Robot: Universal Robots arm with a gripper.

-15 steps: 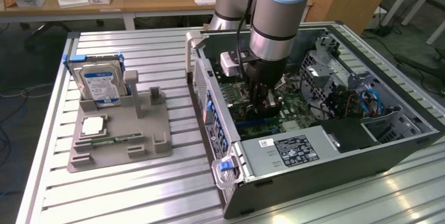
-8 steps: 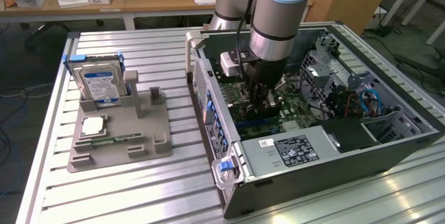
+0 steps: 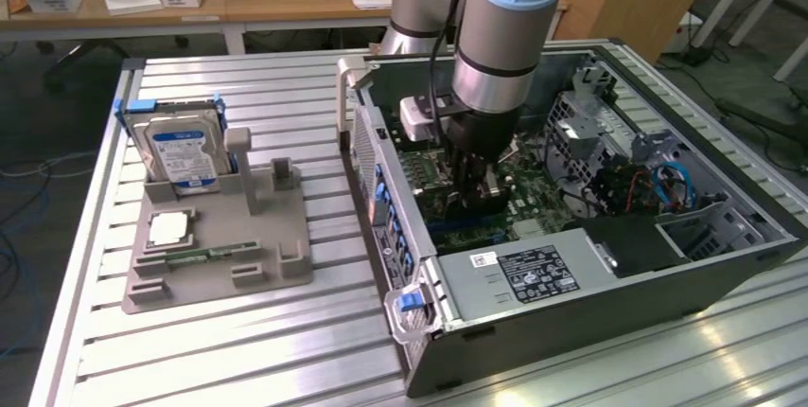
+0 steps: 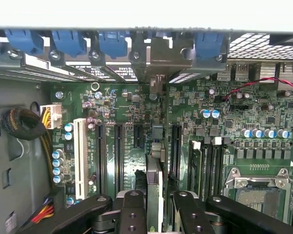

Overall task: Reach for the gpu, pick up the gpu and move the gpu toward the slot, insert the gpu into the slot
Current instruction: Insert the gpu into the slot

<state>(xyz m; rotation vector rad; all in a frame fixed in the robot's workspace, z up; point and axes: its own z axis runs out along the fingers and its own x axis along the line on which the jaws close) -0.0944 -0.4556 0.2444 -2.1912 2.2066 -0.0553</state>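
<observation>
Exterior view first: we see the grey-and-blue robot arm reaching down into the open black computer case (image 3: 707, 274), which lies on its side on the ribbed aluminium bench (image 3: 253, 350), and the black end effector (image 3: 475, 201) sits low over the green motherboard (image 3: 536, 201). On the grey plastic fixture (image 3: 272, 251) at that view's left, the silver hard drive with the blue-white label (image 3: 184, 153) stands in its holder and a small green memory stick (image 3: 202, 256) lies flat, so the card has already left the fixture. In the wrist view we see what the arm hides from outside: the two black fingers (image 4: 133, 212) pinch the thin, dark circuit card, the gpu (image 4: 155, 190), seen edge-on and standing upright between them, its grey metal bracket (image 4: 158, 56) up against the rear openings of the case. The card runs along a long black expansion slot (image 4: 175, 151) region, between neighbouring slots. We judge reaching, grasping and carrying done, and insertion under way or close to finished; whether the card edge is fully seated in the slot, we cannot tell. The outside camera gives us the overall layout instead.
</observation>
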